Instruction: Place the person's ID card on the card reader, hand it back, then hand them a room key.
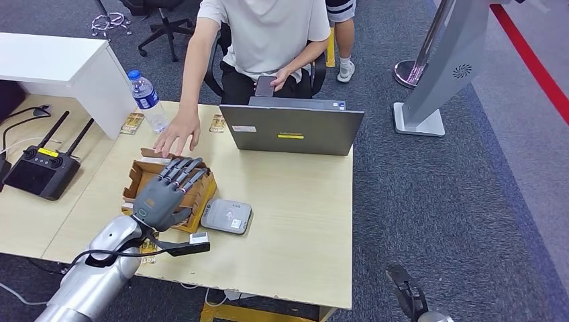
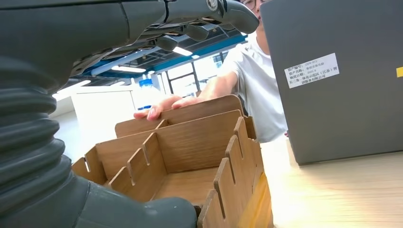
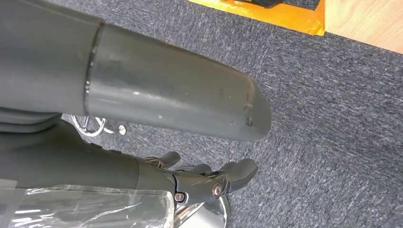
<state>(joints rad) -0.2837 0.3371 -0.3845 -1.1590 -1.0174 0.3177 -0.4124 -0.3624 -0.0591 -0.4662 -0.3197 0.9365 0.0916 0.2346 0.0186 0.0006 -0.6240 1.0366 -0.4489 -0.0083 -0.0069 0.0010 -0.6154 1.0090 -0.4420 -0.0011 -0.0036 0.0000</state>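
Table count, as far as the shots go

One laptop (image 1: 293,127), one card reader (image 1: 226,216), one wooden box (image 1: 142,176), one water bottle (image 1: 147,100), one black controller (image 1: 40,172) with two antennas — and two small cards (image 1: 132,123) by the bottle. One person (image 1: 265,33) seated, one phone (image 1: 266,85). Two robot hands: left hand (image 1: 164,194), right hand (image 3: 209,178).

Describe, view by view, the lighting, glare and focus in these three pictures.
Head view: even light, sharp, soft shadow under the left hand. Left wrist view: bright windows wash out the background; the left hand's near cover is blurred, the wooden organiser sharper. Right wrist view: the right hand and carpet evenly lit.
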